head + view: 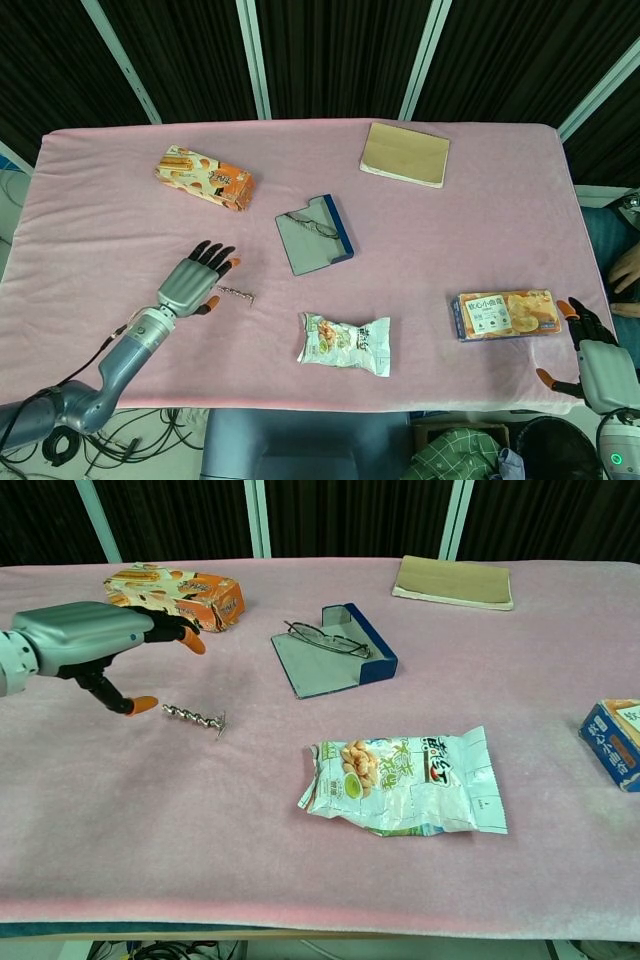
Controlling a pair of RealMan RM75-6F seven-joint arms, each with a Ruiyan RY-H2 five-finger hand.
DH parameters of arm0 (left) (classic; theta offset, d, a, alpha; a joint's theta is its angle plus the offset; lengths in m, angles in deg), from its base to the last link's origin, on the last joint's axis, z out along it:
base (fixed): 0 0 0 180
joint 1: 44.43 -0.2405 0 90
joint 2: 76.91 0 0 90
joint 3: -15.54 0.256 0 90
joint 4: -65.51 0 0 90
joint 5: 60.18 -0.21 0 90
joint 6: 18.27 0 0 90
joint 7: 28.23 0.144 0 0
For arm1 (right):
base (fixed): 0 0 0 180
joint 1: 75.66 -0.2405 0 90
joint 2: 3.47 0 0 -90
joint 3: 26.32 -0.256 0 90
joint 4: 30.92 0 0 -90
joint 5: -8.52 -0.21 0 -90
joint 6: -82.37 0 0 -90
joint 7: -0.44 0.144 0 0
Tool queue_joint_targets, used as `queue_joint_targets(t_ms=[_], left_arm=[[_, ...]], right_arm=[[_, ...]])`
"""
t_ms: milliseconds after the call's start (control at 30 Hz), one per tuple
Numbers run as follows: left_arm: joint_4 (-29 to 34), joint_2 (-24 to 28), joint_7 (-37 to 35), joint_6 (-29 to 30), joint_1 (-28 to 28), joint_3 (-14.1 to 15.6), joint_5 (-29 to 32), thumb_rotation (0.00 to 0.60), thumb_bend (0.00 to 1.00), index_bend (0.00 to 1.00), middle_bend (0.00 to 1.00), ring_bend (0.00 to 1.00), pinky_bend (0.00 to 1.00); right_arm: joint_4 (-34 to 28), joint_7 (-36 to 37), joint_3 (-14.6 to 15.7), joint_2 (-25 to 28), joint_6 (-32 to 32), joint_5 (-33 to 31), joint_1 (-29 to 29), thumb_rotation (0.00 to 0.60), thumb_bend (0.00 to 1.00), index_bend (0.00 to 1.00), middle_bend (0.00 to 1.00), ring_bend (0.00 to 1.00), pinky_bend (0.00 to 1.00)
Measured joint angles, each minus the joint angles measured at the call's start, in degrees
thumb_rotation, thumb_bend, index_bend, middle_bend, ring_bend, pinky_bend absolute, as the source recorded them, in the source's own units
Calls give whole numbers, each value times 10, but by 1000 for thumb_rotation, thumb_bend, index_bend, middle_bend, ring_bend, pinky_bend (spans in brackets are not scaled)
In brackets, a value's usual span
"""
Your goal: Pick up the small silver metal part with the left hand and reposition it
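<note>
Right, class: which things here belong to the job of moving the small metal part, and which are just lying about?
Job: silver metal part, left hand.

Lying about: orange snack box, glasses on blue case, snack bag, tan notebook, blue snack box.

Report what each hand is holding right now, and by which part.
Nothing is held. The left hand has its fingers apart beside the small silver metal part, which lies flat on the pink cloth. The right hand is empty.

A shiny silver metal part [194, 717] lies on matt pink cloth [150, 810], near a glossy snack bag [405, 781].
</note>
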Motion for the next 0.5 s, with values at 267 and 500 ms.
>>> queue_joint_targets(t_ms=[267,500], left_arm=[[87,83,53,121,-67,14,7,600,332,34,0,0,0],[104,137,-2,208,-140,36,-34,600,337,85,8,0,0]], right_arm=[[0,-4,0,-2,-2,0,0,600,91,0,0,55,176],[-1,-14,3,-1,2,0,0,600,91,0,0,55,176]])
